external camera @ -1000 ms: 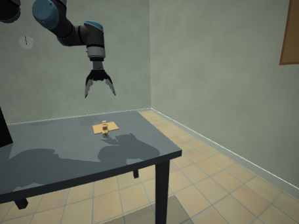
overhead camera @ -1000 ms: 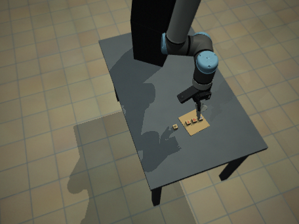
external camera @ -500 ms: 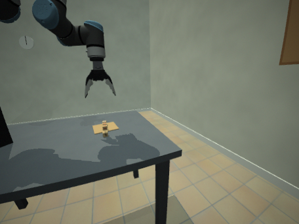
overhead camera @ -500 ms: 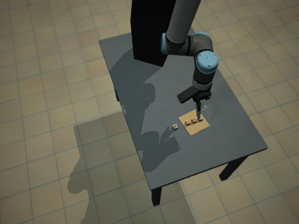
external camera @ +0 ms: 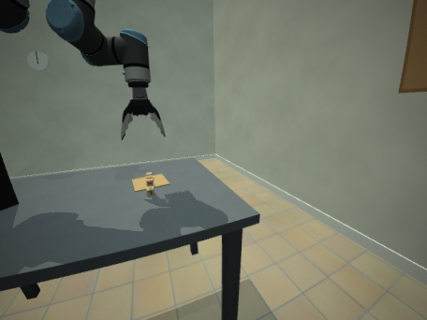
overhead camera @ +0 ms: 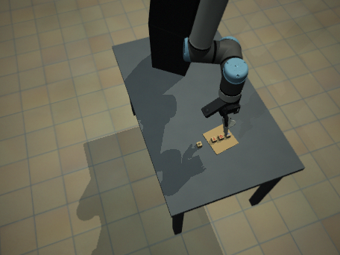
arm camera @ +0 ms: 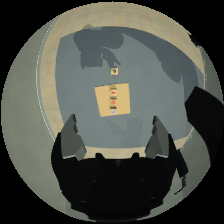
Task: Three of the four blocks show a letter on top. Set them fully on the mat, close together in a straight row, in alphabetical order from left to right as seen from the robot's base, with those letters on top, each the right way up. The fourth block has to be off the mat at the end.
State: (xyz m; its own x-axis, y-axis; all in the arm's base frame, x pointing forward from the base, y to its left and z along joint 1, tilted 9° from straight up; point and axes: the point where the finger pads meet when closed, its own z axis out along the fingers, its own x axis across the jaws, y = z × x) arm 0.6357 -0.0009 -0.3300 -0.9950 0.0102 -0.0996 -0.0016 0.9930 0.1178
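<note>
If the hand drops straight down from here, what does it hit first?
Probably the row of three small lettered wooden blocks on the tan square mat. The open, empty hand hangs high above them with only air between, though exact alignment is uncertain.

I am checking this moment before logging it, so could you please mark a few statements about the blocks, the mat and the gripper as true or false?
1. Three small blocks sit in a row on the tan square mat. True.
2. The fourth block lies on the mat. False: it rests on the dark grey table, beside the mat.
3. The black two-jaw gripper grips a block. False: it is open and holds nothing.
4. The gripper hangs well above the table. True.
</note>
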